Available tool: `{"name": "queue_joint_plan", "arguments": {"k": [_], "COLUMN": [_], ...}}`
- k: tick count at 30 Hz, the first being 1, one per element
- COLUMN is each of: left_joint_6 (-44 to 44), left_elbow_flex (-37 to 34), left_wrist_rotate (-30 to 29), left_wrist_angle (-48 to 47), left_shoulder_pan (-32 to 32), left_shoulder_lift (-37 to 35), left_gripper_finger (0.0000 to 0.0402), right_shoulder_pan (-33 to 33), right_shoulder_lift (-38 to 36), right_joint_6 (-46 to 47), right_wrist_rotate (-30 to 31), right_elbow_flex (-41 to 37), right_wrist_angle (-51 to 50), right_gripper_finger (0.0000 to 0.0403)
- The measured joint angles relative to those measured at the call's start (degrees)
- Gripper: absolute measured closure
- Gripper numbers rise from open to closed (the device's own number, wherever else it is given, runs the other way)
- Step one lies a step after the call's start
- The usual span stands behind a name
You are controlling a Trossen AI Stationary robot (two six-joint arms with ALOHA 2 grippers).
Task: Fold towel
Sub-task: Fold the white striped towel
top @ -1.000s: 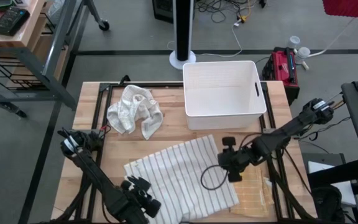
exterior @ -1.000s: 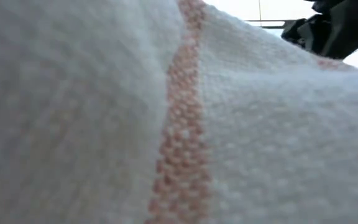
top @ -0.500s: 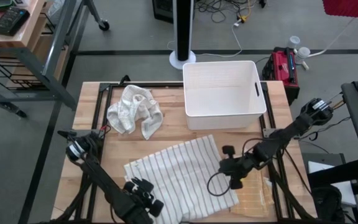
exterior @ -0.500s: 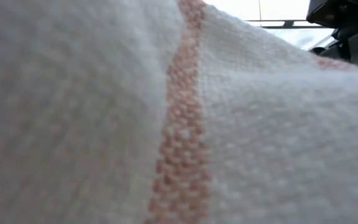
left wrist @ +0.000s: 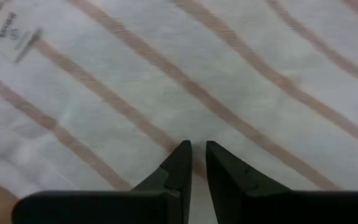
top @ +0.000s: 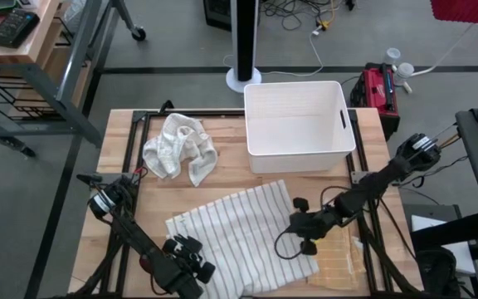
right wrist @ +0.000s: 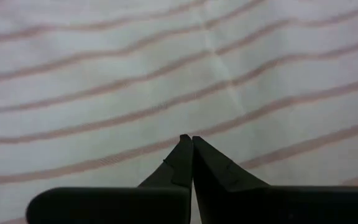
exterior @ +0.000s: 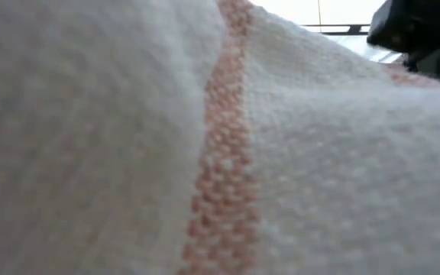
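The striped towel lies spread flat on the near middle of the table. My left gripper hangs over the towel's left part, pointing steeply down; in the left wrist view its fingers stand nearly together with a narrow gap, and nothing is between them. My right gripper is over the towel's right part, slanting down, with its fingertips shut together above the stripes. The low view is filled by pink-striped white cloth close to the camera.
A crumpled white towel lies at the far left of the table. A white bin stands at the far middle. A tan cloth lies by the striped towel's right edge, near the front.
Both grippers have come down toward the striped towel. The right one has also drifted toward the table's near edge and tipped more steeply down. The towel lies as before.
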Motion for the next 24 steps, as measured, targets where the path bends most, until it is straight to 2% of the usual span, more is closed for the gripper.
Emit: {"name": "queue_joint_plan", "arguments": {"k": [7,13,17,24], "left_joint_6": [-0.4,-5.1,-5.6,-3.2], "left_elbow_flex": [-3.2,-3.6,-3.6,-0.8], "left_wrist_rotate": [1.3,3.5,3.5,3.4], "left_wrist_angle": [-2.7,-15.8,-20.6,-18.0], "left_shoulder_pan": [0.5,1.6,2.5,2.0], "left_shoulder_lift": [-0.4,-0.6,-1.8,-2.6], "left_gripper_finger": [0.0364,0.0364,0.0364,0.0364], "right_shoulder_pan": [-0.3,-1.4,-2.3,-2.7], "right_shoulder_lift": [10.7,19.0,21.0,20.1], "right_joint_6": [1.9,1.8,1.7,1.6], "right_wrist_rotate": [0.1,0.5,0.3,1.5], "right_elbow_flex": [3.4,10.4,15.0,19.2], "right_wrist_angle": [1.0,1.5,-5.1,-18.1], "right_gripper_finger": [0.0403,0.0403,0.0403,0.0403]}}
